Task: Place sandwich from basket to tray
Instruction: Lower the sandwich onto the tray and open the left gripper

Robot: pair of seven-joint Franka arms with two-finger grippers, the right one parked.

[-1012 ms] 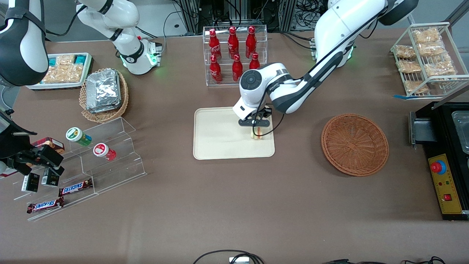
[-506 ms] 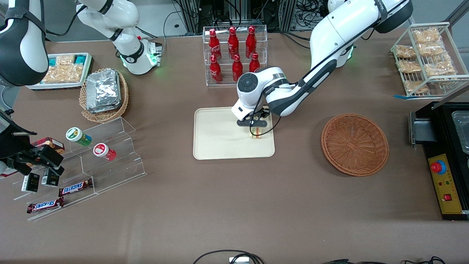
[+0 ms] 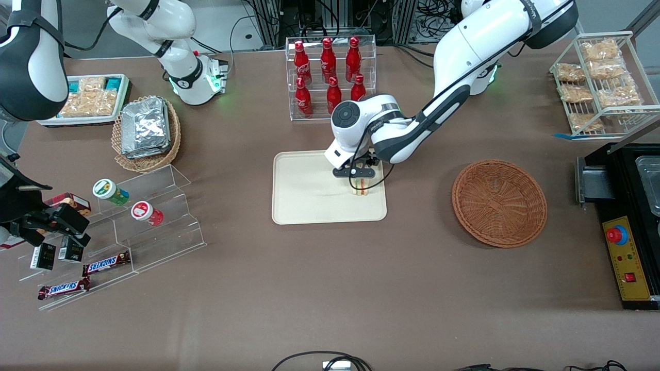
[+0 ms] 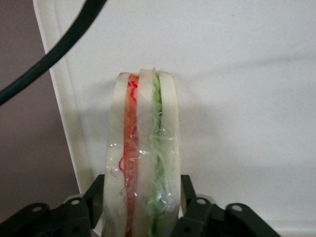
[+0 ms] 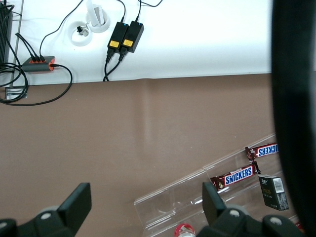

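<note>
The left arm's gripper [image 3: 359, 178] is hanging low over the flat cream-beige rectangular tray [image 3: 304, 198], at the tray's end toward the working arm. In the wrist view its black fingers [image 4: 195, 207] are flanking the small clear-wrapped triangular sandwich [image 4: 140, 158], one on each bread face. They appear to be resting against the wrap, but the grip is opening and the sandwich is being let go.

The sandwich [image 3: 361, 186] is standing on edge on the tray floor, just beside the raised rim [image 4: 59, 98], with orange-red and green filling layers showing between pale slices.

The round reddish-brown woven wicker basket [image 3: 499, 202] is sitting on the brown desk [image 3: 330, 288] toward the working arm's end, well apart from the tray, with nothing visible inside it.

Handling assessment: the item is likely light and soft, compressing readily; the film looks slippery and wrinkled. Hold is best taken across the flat bread faces with modest pressure. Risk: standing on its narrow edge, it may be tipping once released.
</note>
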